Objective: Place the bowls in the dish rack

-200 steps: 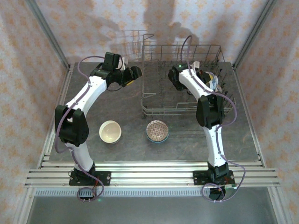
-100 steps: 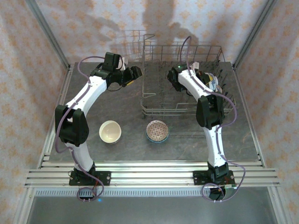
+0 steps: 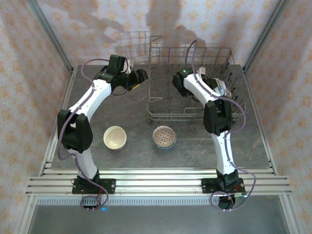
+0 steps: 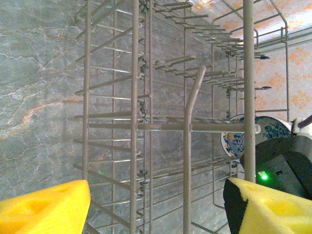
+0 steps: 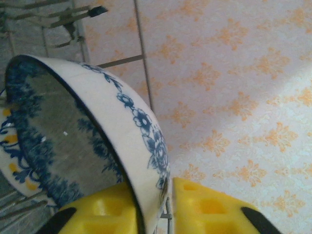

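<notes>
From where I stand, the dish rack [image 3: 168,105] takes up the table [image 3: 122,109] from about 12 to 2 o'clock, its long side running across the back. The right gripper [image 5: 153,207] is reaching down into the rack's 3 o'clock end. The rim of a blue-and-white bowl [image 5: 141,122] stands on edge between its yellow pads [image 5: 209,207]. The bowl's flowered outer wall faces the papered wall and its hollow is turned toward 9 o'clock. The near pad looks pressed to the inside of the bowl. I can't tell whether the other pad is touching it, so I can't say whether the pincer is clamped or loose. Behind that bowl, at its 8 o'clock in the right wrist view, the edge of another blue-patterned piece [image 5: 12,163] with yellow dots peeks out among the tines. The left gripper [image 3: 141,77] hovers above the table at about 11 o'clock, just off the rack's left end. It points at the rack with its jaws spread wide and nothing between them. Two more bowls sit upright on the bare stone, well apart from each other. A plain cream bowl [image 3: 115,137] is at 8 o'clock. A brown-red patterned bowl [image 3: 164,136] is at 6 o'clock, just in front of the rack's near rail.
</notes>
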Controlling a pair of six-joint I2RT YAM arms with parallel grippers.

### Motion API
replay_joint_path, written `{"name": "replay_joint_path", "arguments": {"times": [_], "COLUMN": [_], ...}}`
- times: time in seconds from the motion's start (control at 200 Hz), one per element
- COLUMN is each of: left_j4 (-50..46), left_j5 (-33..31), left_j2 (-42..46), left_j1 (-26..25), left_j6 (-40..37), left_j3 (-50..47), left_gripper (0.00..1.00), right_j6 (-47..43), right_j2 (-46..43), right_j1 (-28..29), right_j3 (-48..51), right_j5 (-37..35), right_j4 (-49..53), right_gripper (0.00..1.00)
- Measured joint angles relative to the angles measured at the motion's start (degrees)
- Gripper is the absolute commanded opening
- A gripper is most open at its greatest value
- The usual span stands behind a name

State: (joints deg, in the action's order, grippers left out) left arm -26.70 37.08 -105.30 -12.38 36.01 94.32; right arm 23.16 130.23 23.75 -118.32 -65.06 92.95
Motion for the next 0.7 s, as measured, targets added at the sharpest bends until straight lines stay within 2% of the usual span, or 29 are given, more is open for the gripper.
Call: {"name": "replay_joint_path", "arguments": {"times": [0.255,0.34,0.511,0.701], "left_j4": [0.0,0.04,0.37,0.52], "left_j5": [0.0,0.0,0.0,0.0], "left_j2": [0.0,0.0,0.0,0.0], "left_j1": [0.0,0.0,0.0,0.0], "left_j6": [0.02,0.02,0.17,0.2], "left_j3": [-0.02,-0.09,-0.33,-0.57], "left_gripper": [0.74,0.74,0.74,0.74], "right_j6": [-0.04,0.0,0.02,0.61], "right_j2": [0.44,0.74,1.36,3.63], "right_j1": [0.11,0.11,0.11,0.07], "right_j3": [0.15,0.15,0.11,0.04], "right_j5": [2.91,3.74,5.92,7.67], "right_j4": [0.31,0.26,0.33,0.33], "right_gripper": [0.29,0.36,0.4,0.38]}}
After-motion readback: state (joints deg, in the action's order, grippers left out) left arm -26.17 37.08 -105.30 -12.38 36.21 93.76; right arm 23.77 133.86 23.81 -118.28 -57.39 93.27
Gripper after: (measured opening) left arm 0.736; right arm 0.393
